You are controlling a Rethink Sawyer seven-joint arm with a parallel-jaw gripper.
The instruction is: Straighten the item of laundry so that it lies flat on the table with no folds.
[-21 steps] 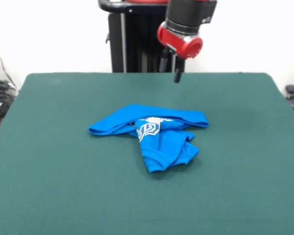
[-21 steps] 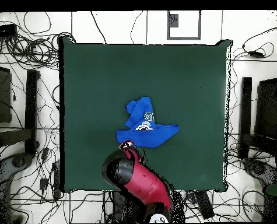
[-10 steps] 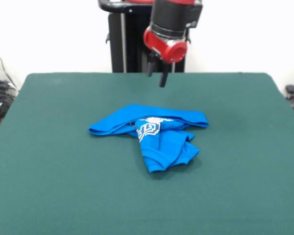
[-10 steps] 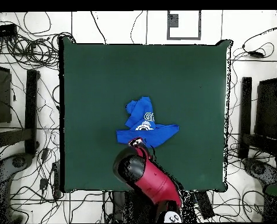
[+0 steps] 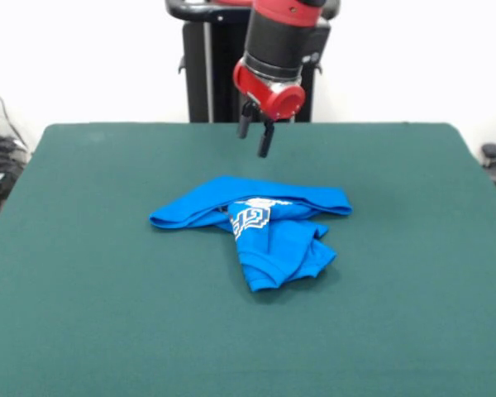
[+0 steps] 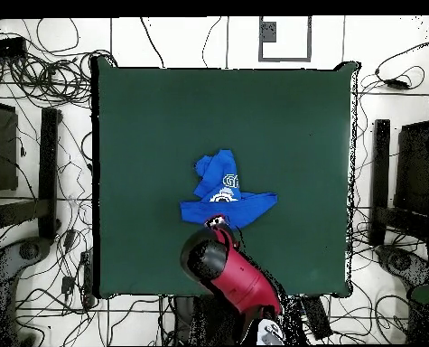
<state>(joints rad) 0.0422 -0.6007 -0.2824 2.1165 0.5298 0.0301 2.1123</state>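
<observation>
Green table [image 5: 83, 314], crumpled blue laundry [image 5: 256, 225], parted empty gripper [image 5: 255, 139] above

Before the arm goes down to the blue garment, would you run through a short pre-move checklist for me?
1. Gripper empty: ok, nothing between its fingers.
2. Gripper open: ok, fingers apart.
3. Gripper clear of the cloth: ok, it hangs above the table's far side, beyond the item of laundry.
4. Laundry flat: not ok, it lies bunched, folded over itself.
5. Laundry fully on the table: ok, near the middle.
6. Which edge is the top layer: cannot tell.
</observation>
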